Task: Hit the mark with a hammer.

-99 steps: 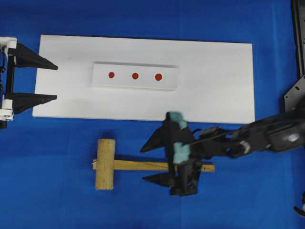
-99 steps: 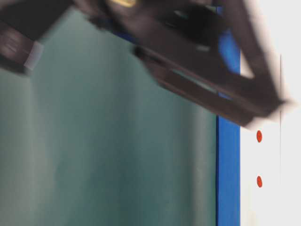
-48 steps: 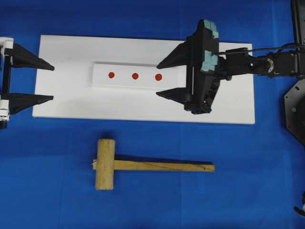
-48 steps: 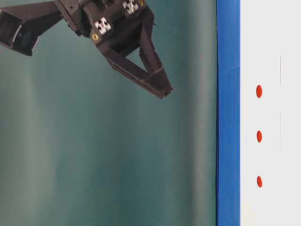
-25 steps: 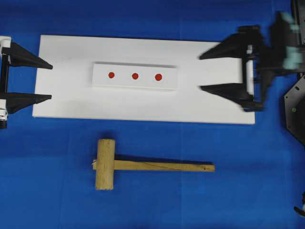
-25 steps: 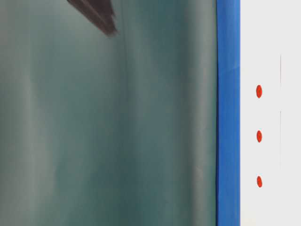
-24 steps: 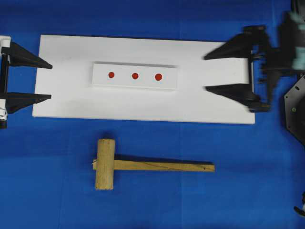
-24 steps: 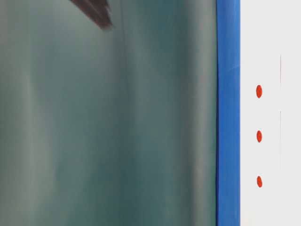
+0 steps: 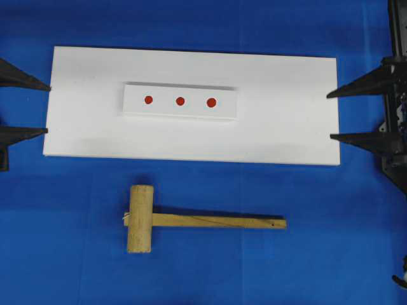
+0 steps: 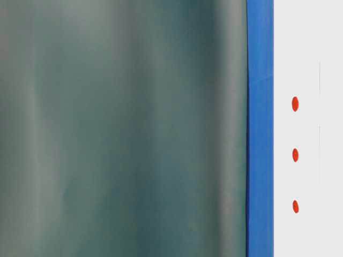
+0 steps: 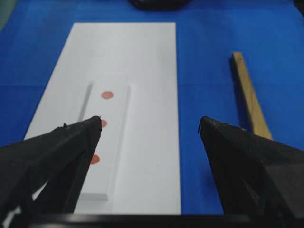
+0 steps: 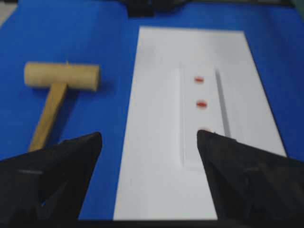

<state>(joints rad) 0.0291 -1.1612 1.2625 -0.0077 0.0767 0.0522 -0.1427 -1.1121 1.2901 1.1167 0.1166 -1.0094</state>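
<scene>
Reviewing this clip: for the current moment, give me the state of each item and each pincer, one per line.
hammer: lying flat on the blue cloth, below the board, not held.
white board: flat on the cloth, nothing touching it.
raised strip: on the board, three red dots showing, uncovered.
left pincer: open, empty, at the board's left end.
right pincer: open, empty, at the board's right end.

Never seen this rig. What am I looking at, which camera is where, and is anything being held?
It's a two-armed table robot. Each arm ends in a black two-fingered pincer. The overhead view looks straight down: left pincer at the left edge, right pincer at the right, both open and empty. The wrist views look out between each arm's own fingers. The table-level view shows mostly a blurred green backdrop. On the blue cloth lies a white board carrying a raised white strip with three red dots. The wooden hammer lies beside the board, untouched.
</scene>
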